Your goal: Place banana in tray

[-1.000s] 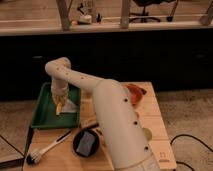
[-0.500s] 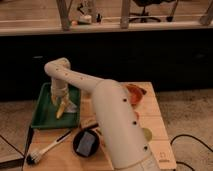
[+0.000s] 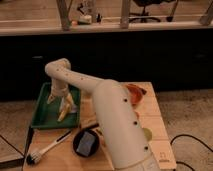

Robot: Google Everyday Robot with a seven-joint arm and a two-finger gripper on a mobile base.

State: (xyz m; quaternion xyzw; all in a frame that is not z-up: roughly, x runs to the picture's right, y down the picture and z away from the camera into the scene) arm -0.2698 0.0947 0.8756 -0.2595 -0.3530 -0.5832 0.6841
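Note:
The dark green tray lies at the table's left edge. The small yellow banana lies inside it, near its right side. My gripper hangs over the tray, directly above the banana, with its fingers spread apart either side of the fruit. My white arm reaches from the bottom right across the table to the tray and hides the table's middle.
A white-handled brush lies in front of the tray. A round black bowl with a bluish item sits beside it. An orange-red object is at the far right of the wooden table. A cable lies on the floor.
The gripper has stayed over the tray. The banana now shows slightly lower, on the tray's floor.

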